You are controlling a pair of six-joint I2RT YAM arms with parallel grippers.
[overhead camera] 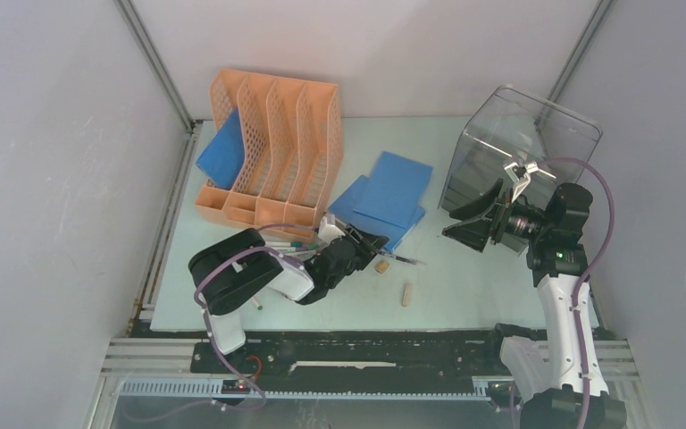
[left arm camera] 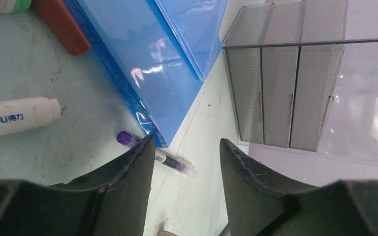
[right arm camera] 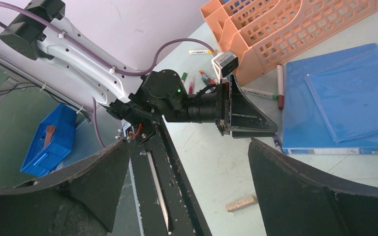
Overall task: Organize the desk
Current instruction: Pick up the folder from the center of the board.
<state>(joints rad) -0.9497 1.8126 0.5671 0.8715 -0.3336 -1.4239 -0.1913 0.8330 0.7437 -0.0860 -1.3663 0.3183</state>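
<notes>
pale mint table (overhead camera: 473, 286) lies flat between grey walls, its long axis left to right in the top view. orange file rack (overhead camera: 272, 147), blue folders (overhead camera: 389, 197) and clear drawer box (overhead camera: 518, 152) crowd its back. left jaws half parted over a purple-capped pen (left arm camera: 125, 139), not clamping it. right jaws wide, empty.
</notes>
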